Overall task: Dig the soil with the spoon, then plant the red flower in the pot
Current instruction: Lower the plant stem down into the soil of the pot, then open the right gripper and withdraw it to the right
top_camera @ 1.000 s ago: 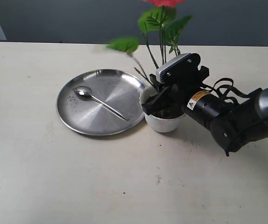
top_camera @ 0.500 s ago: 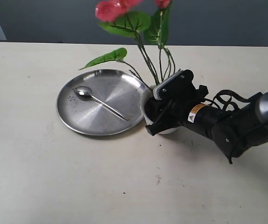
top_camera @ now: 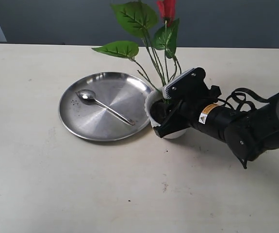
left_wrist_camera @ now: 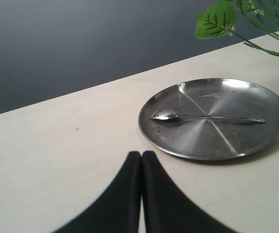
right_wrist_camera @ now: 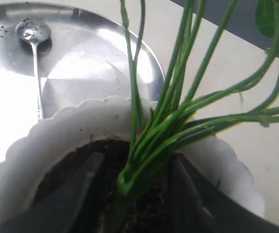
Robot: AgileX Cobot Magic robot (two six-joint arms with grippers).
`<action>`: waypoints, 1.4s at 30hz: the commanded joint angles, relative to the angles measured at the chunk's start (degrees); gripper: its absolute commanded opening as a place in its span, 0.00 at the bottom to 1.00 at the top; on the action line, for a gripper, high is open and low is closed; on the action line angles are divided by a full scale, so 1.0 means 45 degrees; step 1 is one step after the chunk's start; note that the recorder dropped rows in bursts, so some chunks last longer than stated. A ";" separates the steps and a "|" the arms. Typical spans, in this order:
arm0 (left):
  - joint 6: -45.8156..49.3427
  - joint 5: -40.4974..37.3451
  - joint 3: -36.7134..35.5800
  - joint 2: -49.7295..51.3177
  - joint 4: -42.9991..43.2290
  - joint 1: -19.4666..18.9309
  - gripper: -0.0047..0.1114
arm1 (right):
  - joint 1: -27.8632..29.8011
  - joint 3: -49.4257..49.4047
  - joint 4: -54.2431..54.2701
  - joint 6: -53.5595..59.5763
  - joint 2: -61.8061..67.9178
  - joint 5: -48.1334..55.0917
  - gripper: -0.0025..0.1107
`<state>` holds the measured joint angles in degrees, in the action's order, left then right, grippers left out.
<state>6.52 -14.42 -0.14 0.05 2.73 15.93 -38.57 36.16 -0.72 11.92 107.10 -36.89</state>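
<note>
The red flower [top_camera: 166, 8] stands upright with its bundled green stems [right_wrist_camera: 154, 141] set into the soil [right_wrist_camera: 66, 165] of the white scalloped pot [top_camera: 150, 103]. My right gripper [right_wrist_camera: 134, 184] reaches into the pot and is open. One finger stands on each side of the stem base, with a gap on both sides. The spoon [top_camera: 105, 107] lies alone on the steel plate [top_camera: 81, 126], left of the pot. My left gripper [left_wrist_camera: 141, 158] is shut on nothing above the bare table short of the plate; it does not show in the exterior view.
The steel plate [left_wrist_camera: 217, 141] touches the pot's left side and carries a few soil crumbs near the spoon [left_wrist_camera: 202, 116] bowl. Broad green leaves [top_camera: 117, 48] hang over the plate's far rim. The right arm [top_camera: 246, 128] lies low across the table on the right.
The flower spray has swung round: its blooms and leaves moved sideways and it now stands more upright. The right gripper dipped lower at the pot and then shifted slightly right.
</note>
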 commanded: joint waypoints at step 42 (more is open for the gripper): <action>-0.0019 0.0169 0.0030 -0.0012 -0.0105 0.0065 0.04 | -0.0097 -0.0149 0.1176 -0.0042 -0.3849 0.5996 0.39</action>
<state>6.52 -14.42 -0.14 0.05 2.73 15.93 -38.75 35.89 4.20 11.81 92.71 -13.19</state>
